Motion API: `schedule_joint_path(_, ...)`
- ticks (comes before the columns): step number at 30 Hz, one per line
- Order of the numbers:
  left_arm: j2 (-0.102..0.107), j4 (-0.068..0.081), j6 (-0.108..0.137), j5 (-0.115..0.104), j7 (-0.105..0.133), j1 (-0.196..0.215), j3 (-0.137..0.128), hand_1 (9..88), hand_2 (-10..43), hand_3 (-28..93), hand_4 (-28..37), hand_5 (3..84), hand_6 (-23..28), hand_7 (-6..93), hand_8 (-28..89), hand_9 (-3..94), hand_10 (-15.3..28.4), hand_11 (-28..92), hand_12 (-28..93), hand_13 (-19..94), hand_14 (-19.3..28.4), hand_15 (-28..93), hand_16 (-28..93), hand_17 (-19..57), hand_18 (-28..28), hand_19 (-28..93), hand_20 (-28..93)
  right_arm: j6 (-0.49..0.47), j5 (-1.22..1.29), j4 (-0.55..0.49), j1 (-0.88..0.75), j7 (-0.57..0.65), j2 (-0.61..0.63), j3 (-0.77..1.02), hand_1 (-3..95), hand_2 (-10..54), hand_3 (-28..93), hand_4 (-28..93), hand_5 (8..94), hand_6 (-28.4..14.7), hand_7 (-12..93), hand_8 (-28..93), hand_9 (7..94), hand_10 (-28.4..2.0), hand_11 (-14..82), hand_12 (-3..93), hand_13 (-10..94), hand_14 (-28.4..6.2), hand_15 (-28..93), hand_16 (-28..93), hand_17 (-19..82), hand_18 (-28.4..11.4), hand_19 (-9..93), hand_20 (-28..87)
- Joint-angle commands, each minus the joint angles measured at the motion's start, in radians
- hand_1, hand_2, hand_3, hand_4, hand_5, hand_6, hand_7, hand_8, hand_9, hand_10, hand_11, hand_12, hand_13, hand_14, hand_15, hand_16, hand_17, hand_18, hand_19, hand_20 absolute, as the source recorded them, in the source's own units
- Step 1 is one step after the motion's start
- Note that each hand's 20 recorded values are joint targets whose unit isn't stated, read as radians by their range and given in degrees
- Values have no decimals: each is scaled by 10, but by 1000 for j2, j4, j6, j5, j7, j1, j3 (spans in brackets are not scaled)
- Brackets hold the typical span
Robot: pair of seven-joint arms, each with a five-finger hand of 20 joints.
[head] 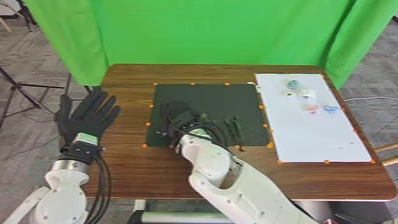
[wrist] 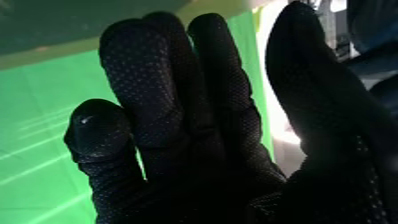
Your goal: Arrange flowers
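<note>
Showing over the dark mat (head: 213, 95), around the middle of the head view, it's the right hand (head: 180, 114), and the right wrist view tells us about its grip: the fingers (wrist: 147, 85) run long and nearly straight, with only a gentle bend, most of them packed close side by side. The thumb (wrist: 298, 65) stands well off from them, a wide gap between, and nothing to be seen in that gap but bright background. No flower in the grasp, then! Over at the left of the head view, the left hand (head: 80, 127) has its fingers straight and fanned, pointing to the top of the frame, holding nothing.

And the flowers? Up at the upper right, on the white board (head: 311, 140): a blue-grey bloom (head: 293, 84) at the top of the group, a whitish bloom (head: 307, 93) just below it, then a pink bloom (head: 313, 108) and a light blue bloom (head: 331, 108) side by side lower down. A loose little bunch, all small and pale.

Slim dark-green pieces (head: 233, 127) lie on the mat just to the right of the right hand; what they are, I can't make out. Black glove on dark mat is a tough read, so whether those fingertips touch it, I cannot tell. Both arms are cut off by the bottom edge.
</note>
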Motion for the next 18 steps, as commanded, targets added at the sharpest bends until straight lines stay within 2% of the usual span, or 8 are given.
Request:
schedule_joint_path(1, -18, -13, -14, 4, 8, 35, -26, 227, 186, 664, -283, 437, 74, 142, -93, 349, 128, 200, 86, 253, 136, 366, -101, -41, 127, 345, 89, -44, 105, -192, -90, 104, 41, 180, 383, -95, 747, -273, 639, -37, 211, -124, 678, -157, 166, 162, 738, -100, 566, 277, 452, -217, 932, 385)
schedule_joint_path(6, -31, -24, -20, 2, 16, 61, -54, 224, 191, 655, -283, 438, 73, 130, -92, 352, 126, 191, 86, 255, 133, 339, -97, -40, 127, 340, 92, 33, 77, -277, -166, 139, 139, 324, 366, -95, 753, -261, 623, -51, 189, -116, 654, -169, 163, 163, 714, -111, 592, 276, 439, -221, 932, 376)
schedule_joint_path(7, -13, -28, -23, -4, 31, 66, -55, 223, 191, 657, -283, 438, 73, 129, -91, 353, 126, 190, 86, 256, 132, 335, -95, -39, 127, 339, 93, 26, 88, -291, -178, 147, 162, 359, 365, -95, 754, -261, 620, -52, 188, -115, 650, -169, 162, 162, 710, -113, 595, 275, 438, -222, 932, 374)
schedule_joint_path(10, -21, -43, -26, 12, 17, 99, -103, 217, 187, 671, -283, 438, 72, 126, -90, 355, 125, 189, 87, 257, 130, 329, -89, -39, 127, 336, 95, -43, 123, -341, -242, 210, 197, 487, 371, -95, 759, -263, 599, -54, 183, -114, 624, -168, 151, 158, 702, -113, 605, 272, 429, -221, 928, 359)
schedule_joint_path(11, -8, -41, -30, 2, 31, 104, -111, 219, 187, 671, -283, 438, 71, 126, -89, 355, 125, 189, 87, 257, 130, 328, -88, -39, 127, 336, 95, -44, 149, -358, -262, 229, 206, 529, 379, -95, 759, -268, 588, -57, 178, -112, 617, -167, 151, 157, 695, -114, 653, 276, 427, -220, 930, 351)
schedule_joint_path(12, -19, -35, -45, 18, 20, 113, -135, 222, 186, 669, -283, 438, 71, 126, -89, 356, 125, 188, 86, 257, 130, 328, -86, -39, 127, 336, 96, -39, 160, -373, -285, 246, 218, 564, 387, -95, 757, -271, 583, -59, 175, -112, 613, -165, 150, 157, 695, -116, 678, 276, 429, -221, 931, 351)
schedule_joint_path(15, 9, -46, -22, -1, 67, 152, -176, 224, 191, 652, -283, 437, 70, 125, -88, 357, 125, 188, 88, 258, 130, 327, -84, -40, 128, 335, 98, -41, 128, -380, -333, 255, 266, 646, 401, -95, 756, -274, 566, -63, 165, -110, 591, -166, 140, 152, 696, -115, 711, 268, 435, -220, 932, 361)
schedule_joint_path(18, 7, -52, -28, 2, 62, 175, -194, 217, 191, 660, -283, 436, 70, 125, -88, 360, 126, 188, 90, 260, 130, 328, -83, -40, 128, 334, 99, -44, 121, -384, -390, 271, 310, 723, 401, -95, 759, -275, 548, -63, 161, -108, 566, -164, 133, 151, 673, -120, 711, 263, 421, -217, 931, 359)
